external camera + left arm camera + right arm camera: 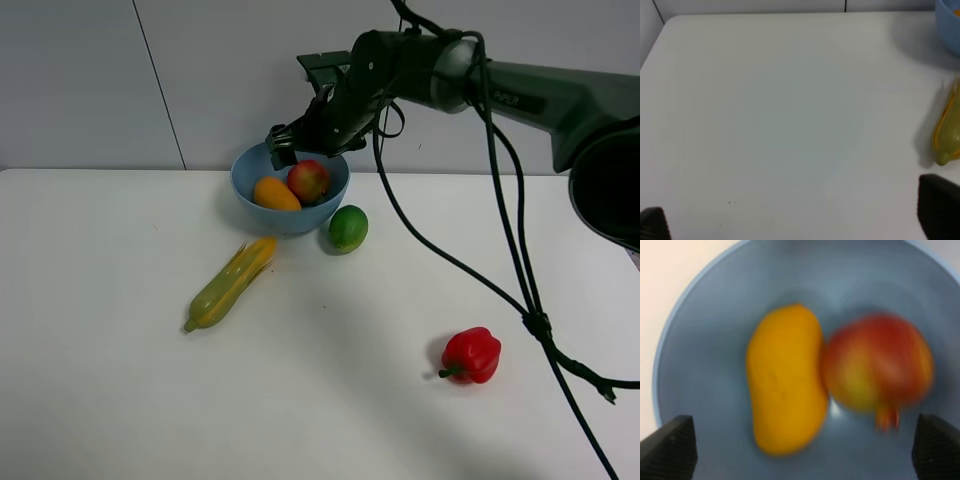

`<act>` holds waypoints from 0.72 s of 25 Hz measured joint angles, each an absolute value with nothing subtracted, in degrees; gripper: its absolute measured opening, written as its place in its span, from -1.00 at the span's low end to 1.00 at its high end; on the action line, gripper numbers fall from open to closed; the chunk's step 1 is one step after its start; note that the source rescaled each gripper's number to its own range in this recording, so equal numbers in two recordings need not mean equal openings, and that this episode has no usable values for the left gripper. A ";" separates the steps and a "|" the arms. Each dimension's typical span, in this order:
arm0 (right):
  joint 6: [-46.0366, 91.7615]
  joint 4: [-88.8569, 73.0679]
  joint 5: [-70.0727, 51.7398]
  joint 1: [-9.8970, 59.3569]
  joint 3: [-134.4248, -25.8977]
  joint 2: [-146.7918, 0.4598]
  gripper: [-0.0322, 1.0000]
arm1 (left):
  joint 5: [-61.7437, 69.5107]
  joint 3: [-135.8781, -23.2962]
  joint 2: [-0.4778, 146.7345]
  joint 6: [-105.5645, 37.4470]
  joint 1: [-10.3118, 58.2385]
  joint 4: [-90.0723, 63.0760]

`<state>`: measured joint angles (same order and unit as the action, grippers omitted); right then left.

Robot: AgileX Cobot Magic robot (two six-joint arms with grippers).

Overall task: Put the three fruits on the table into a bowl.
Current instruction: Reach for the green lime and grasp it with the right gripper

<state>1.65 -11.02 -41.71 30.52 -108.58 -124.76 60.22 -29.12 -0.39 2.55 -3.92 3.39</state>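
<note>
The light-blue bowl stands at the back of the white table. Inside it lie the orange-yellow mango and the red-yellow pomegranate, side by side; both also show in the right wrist view, the mango and the pomegranate in the bowl. The green lime sits on the table just right of the bowl. My right gripper hovers over the bowl, open and empty. My left gripper is open over bare table, out of the exterior view.
A green-yellow corn cob lies in front of the bowl; it also shows in the left wrist view. A red bell pepper sits at the front right. The right arm's cables hang over the right side of the table.
</note>
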 joint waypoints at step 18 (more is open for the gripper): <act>9.03 -9.18 -47.89 29.18 -101.76 -90.41 0.18 | 60.22 -29.12 -0.39 2.55 -3.92 3.39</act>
